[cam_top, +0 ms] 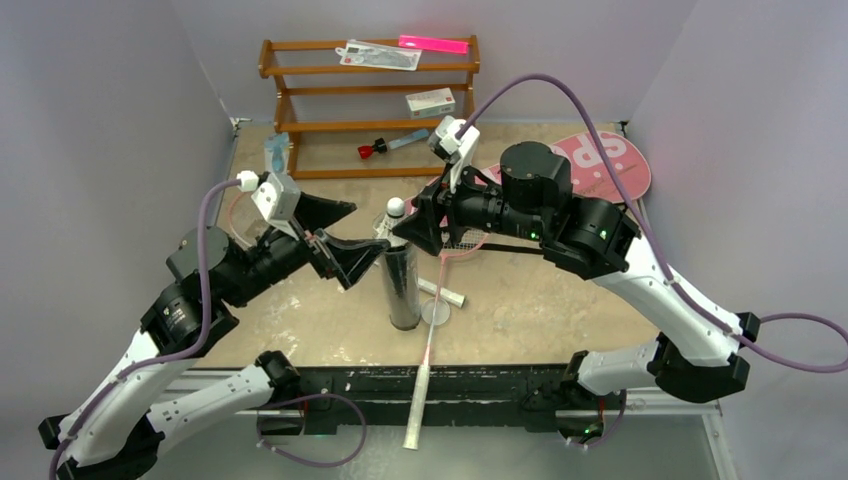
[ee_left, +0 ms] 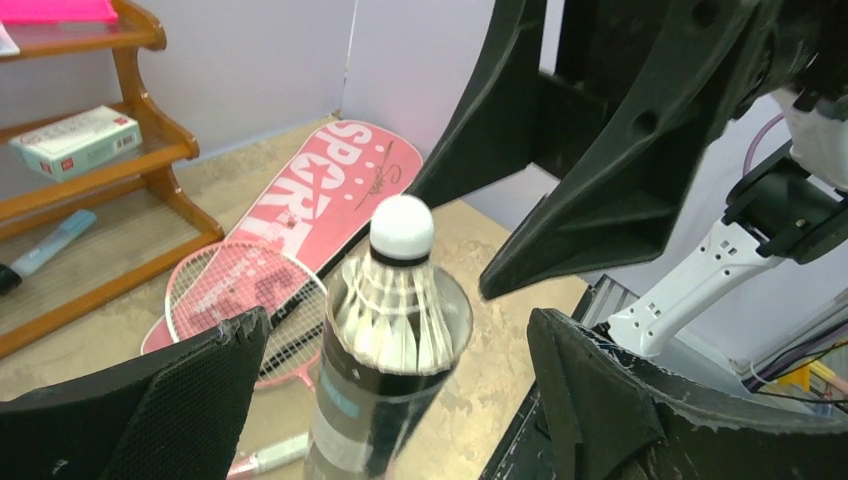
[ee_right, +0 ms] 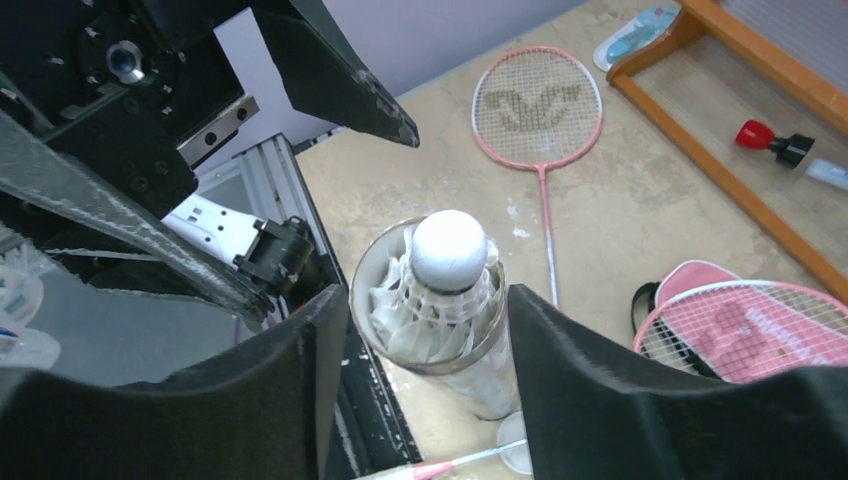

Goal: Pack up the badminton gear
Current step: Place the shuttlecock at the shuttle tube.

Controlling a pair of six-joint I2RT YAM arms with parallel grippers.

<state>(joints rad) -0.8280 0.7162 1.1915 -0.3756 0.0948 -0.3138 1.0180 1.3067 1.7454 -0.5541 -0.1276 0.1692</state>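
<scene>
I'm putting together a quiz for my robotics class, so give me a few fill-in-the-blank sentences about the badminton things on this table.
1. The shuttlecock sits in the tube with its cork pointing ___.
2. The tube stands ___ on the table.
3. The white box lies on the wooden ___.
4. The pink bag bears the word ___.
Missing words: up; upright; shelf; SPORT.
</scene>
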